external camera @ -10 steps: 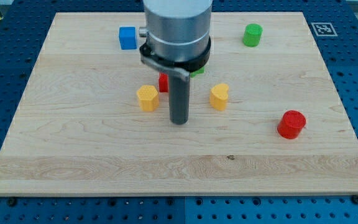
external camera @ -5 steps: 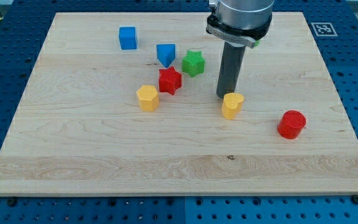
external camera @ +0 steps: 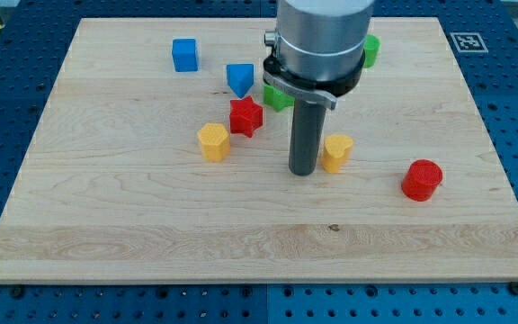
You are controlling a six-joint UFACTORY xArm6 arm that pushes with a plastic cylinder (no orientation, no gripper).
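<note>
My tip (external camera: 304, 171) rests on the wooden board (external camera: 133, 225) just left of the yellow heart-shaped block (external camera: 336, 152), very close to it or touching its left side. A red star block (external camera: 245, 116) and a yellow hexagonal block (external camera: 213, 141) lie to the tip's left. Behind the rod, a green star block (external camera: 274, 97) is partly hidden by the arm. A blue wedge-like block (external camera: 239, 78) sits above the red star.
A blue cube (external camera: 184, 54) lies near the view's top left. A green cylinder (external camera: 370, 49) peeks out behind the arm at the top. A red cylinder (external camera: 422, 179) stands at the right. A fiducial marker (external camera: 467, 41) marks the board's top right corner.
The rod swung right, nudged the yellow heart slightly down and right, then came round to the heart's left side. The arm now hides part of the green star and green cylinder.
</note>
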